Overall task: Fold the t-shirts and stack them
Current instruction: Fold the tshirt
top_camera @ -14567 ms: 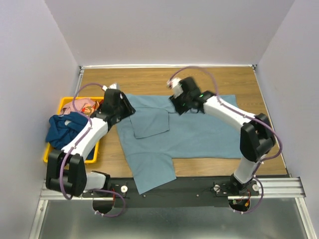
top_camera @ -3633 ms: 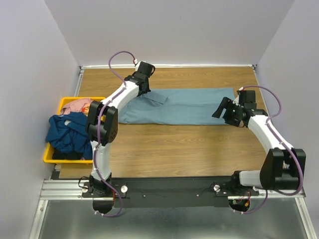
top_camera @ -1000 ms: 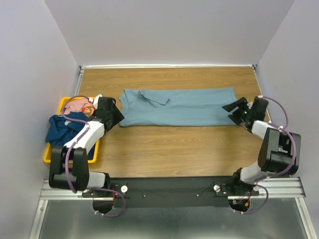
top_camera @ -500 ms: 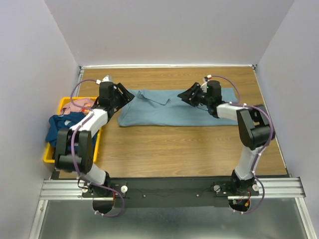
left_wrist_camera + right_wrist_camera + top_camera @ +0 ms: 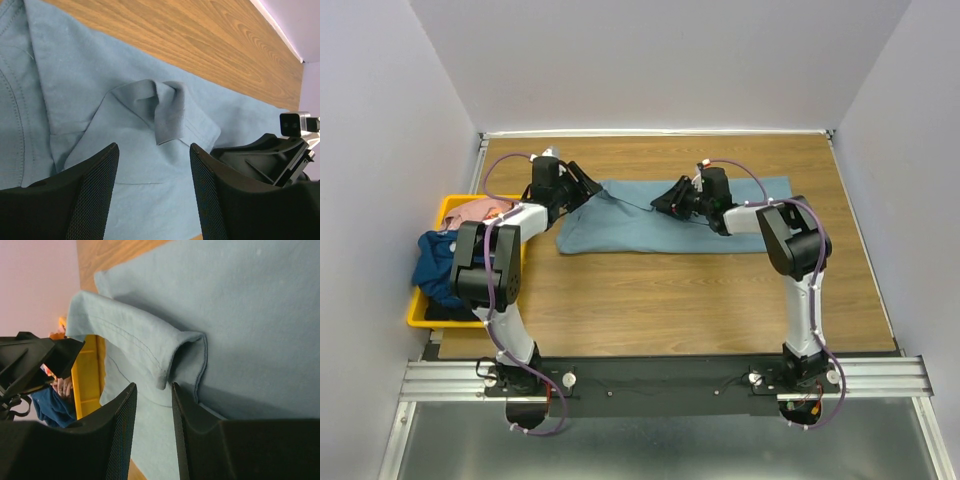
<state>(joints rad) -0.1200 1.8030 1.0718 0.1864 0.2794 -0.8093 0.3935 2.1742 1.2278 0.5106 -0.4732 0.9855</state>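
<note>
The light blue-grey t-shirt lies folded into a long strip across the far half of the table. A sleeve flap stands up as a small fold near its middle. My left gripper hovers open over the shirt's left end, with a raised fold of cloth between its fingers. My right gripper sits low at that sleeve flap. Its jaws are narrow but apart, and the flap's hem sits just at their mouth. The navy t-shirt and the pink patterned one lie bunched in the bin.
The yellow bin stands at the table's left edge, close beside my left arm. Bare wood stretches from the shirt to the near edge. White walls enclose the table at the back and on both sides.
My right gripper has swung from the shirt's right end to the sleeve flap in the middle, and its jaws have narrowed. The left gripper has moved from beside the bin to the shirt's left end.
</note>
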